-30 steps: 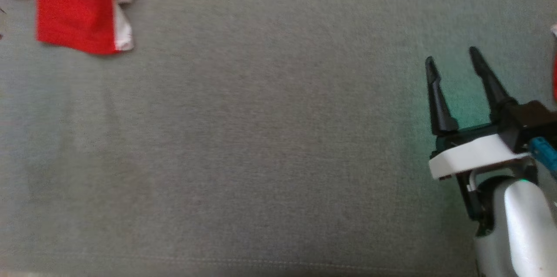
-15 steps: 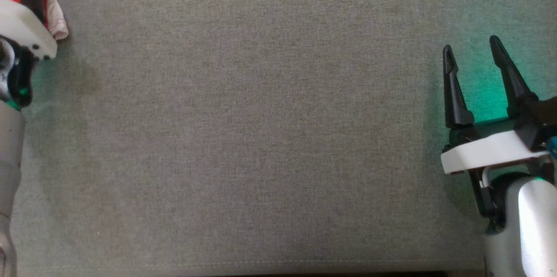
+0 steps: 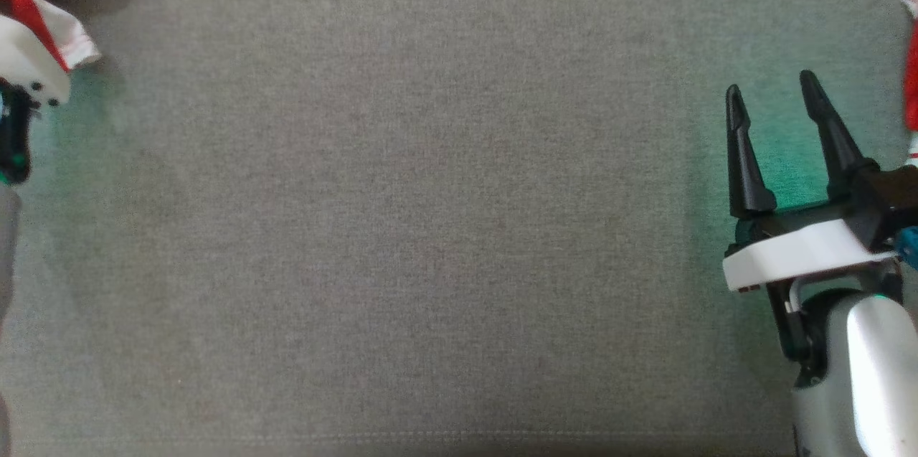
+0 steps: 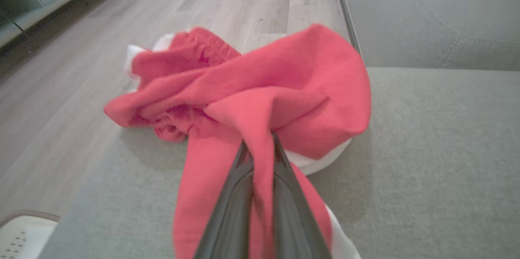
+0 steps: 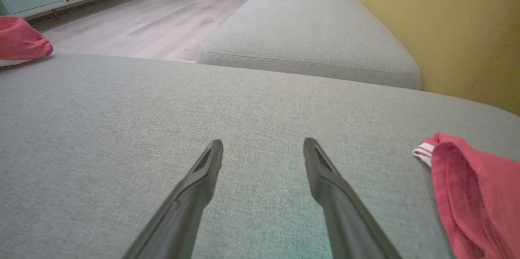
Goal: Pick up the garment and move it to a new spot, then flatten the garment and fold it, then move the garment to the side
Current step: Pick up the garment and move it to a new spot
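Observation:
The garment (image 4: pixel 252 88) is a crumpled red cloth with white trim, lying near the edge of the grey sofa cushion (image 4: pixel 426 161). My left gripper (image 4: pixel 260 145) is shut on one of its red folds, which runs down between the two dark fingers. In the head view the garment (image 3: pixel 25 8) sits at the far left, beside the left wrist's white housing (image 3: pixel 29 69). My right gripper (image 3: pixel 769 84) hovers open over bare cushion at the lower right, its fingers (image 5: pixel 203 177) spread apart with nothing between them.
A second red and white cloth (image 5: pixel 471 186) lies just right of the right gripper. Beyond are another grey cushion (image 5: pixel 308 27), a yellow backrest (image 5: pixel 447 27) and wooden floor (image 4: pixel 81 47) past the cushion's edge.
The head camera shifted. My left arm came in at the left edge and its fingers closed on the red garment, bunching it. The right gripper stayed open in place.

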Tool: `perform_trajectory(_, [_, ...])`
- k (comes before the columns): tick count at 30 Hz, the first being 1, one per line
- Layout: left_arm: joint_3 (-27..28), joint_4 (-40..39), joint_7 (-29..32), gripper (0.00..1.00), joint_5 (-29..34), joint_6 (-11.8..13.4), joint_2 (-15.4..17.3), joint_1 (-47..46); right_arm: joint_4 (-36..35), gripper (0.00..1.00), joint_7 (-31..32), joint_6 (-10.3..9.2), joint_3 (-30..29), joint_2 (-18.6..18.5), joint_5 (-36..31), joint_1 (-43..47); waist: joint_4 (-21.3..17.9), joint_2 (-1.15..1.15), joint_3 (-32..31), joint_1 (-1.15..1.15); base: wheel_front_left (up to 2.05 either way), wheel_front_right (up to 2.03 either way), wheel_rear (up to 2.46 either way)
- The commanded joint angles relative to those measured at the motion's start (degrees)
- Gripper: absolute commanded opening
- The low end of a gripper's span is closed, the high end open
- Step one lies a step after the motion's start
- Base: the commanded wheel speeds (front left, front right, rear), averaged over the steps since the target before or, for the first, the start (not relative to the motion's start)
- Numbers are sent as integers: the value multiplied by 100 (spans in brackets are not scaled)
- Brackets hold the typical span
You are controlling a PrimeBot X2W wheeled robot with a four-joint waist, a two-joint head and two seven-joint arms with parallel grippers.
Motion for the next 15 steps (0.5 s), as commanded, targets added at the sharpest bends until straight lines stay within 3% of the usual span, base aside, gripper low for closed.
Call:
perform_trajectory(1, [117, -163, -72, 0, 91, -33, 450, -347, -126, 100, -70, 19, 138, -21, 66, -97, -11, 0, -235, 0, 0, 0, 0])
perform_trajectory(10, [-338, -614, 41, 0, 474, -217, 680, -575, 504, 100, -412, 19, 203, -21, 445, -56, -214, 0, -1171, 0, 0, 0, 0])
perform_trajectory(15, [-686, -1190, 368, 0, 576, -322, 639, -596, 885, 100, -619, 19, 185, -21, 667, 105, -414, 0, -1841, 0, 0, 0, 0])
